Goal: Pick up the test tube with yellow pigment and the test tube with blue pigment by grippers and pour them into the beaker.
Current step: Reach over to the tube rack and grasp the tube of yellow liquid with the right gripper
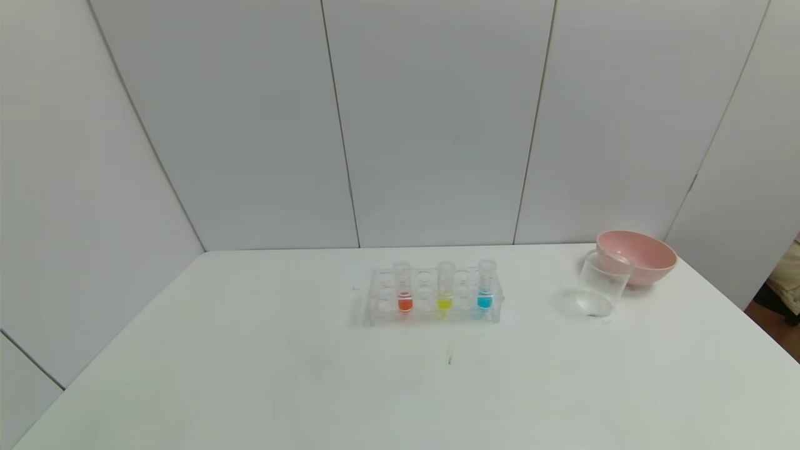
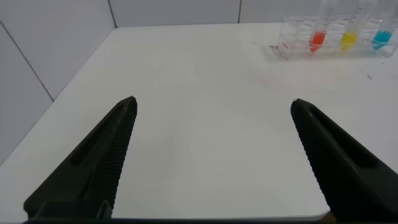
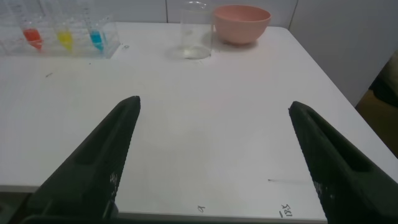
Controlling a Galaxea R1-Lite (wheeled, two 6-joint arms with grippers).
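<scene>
A clear rack (image 1: 434, 298) stands mid-table and holds three upright tubes. The test tube with yellow pigment (image 1: 445, 287) is in the middle. The test tube with blue pigment (image 1: 485, 285) is at the rack's right end, and a red-orange tube (image 1: 404, 289) stands to the left. The clear beaker (image 1: 602, 284) stands empty to the right, just in front of the pink bowl. Neither gripper shows in the head view. My left gripper (image 2: 213, 102) is open and empty over the table's near left part, far from the rack (image 2: 336, 40). My right gripper (image 3: 214, 102) is open and empty over the near right part, with the beaker (image 3: 195, 30) far ahead.
A pink bowl (image 1: 635, 257) sits at the back right, touching or just behind the beaker; it also shows in the right wrist view (image 3: 242, 23). The white table (image 1: 250, 375) is bounded by grey wall panels behind and to the left. Its right edge drops off near the bowl.
</scene>
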